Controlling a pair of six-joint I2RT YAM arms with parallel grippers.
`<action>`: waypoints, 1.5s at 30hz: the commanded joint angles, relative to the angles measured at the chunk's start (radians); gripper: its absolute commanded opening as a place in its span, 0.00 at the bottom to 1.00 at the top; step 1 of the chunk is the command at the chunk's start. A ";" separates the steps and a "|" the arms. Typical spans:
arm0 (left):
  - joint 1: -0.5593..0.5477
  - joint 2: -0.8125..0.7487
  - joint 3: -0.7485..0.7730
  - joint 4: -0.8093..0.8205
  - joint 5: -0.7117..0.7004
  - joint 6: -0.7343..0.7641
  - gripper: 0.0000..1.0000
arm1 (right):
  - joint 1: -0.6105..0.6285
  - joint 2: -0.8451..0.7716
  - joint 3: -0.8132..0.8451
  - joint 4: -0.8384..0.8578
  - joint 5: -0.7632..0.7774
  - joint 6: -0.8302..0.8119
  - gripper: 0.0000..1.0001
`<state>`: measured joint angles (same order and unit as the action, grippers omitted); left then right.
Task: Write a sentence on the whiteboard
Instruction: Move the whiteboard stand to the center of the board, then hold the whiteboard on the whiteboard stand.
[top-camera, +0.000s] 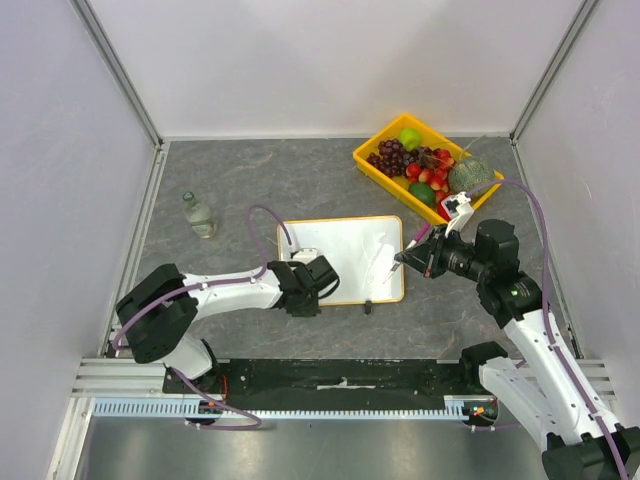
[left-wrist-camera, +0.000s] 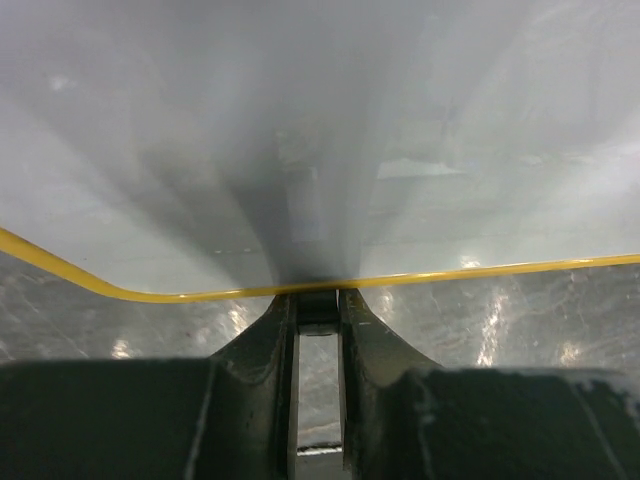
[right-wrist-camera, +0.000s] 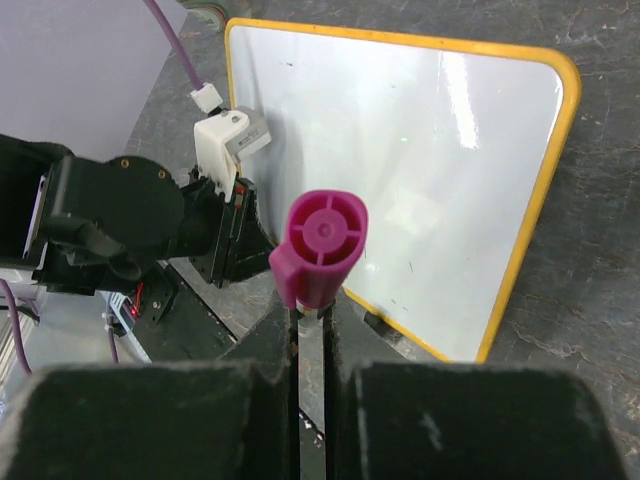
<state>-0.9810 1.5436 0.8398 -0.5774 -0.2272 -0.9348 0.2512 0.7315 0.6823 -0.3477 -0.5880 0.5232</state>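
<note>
The whiteboard (top-camera: 345, 250) sits on the grey table (top-camera: 230, 170). Its white face is bare apart from a few specks, and no sentence shows on it, so the writing looks not yet begun.

The left gripper (left-wrist-camera: 318, 302) has its fingers pinched on the board's yellow-framed edge, with the frame crossing right at the fingertips. I judge this hold is there to shift the light board into place.

The right gripper (right-wrist-camera: 312, 318) has its fingers pressed onto a marker (right-wrist-camera: 322, 240), whose pink butt end faces back along the fingers. The writing end is past them, held well above the board. From above, those fingertips hang at the board's right edge.

Beyond them, well apart, stands a fruit tray (top-camera: 362, 160). A bottle (top-camera: 200, 215) stands off past the left arm.
</note>
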 joint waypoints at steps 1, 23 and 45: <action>-0.090 0.015 0.001 -0.036 0.054 -0.173 0.02 | -0.003 -0.015 -0.006 -0.010 0.001 -0.002 0.00; -0.291 -0.137 0.078 -0.087 -0.014 -0.131 0.73 | -0.004 -0.086 0.010 -0.071 0.001 -0.026 0.00; -0.285 -0.528 -0.019 0.086 -0.124 0.105 0.92 | -0.003 -0.391 -0.135 -0.175 0.054 0.001 0.00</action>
<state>-1.2949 1.0283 0.7807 -0.5499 -0.3084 -0.9146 0.2512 0.3347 0.5224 -0.4988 -0.5659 0.5152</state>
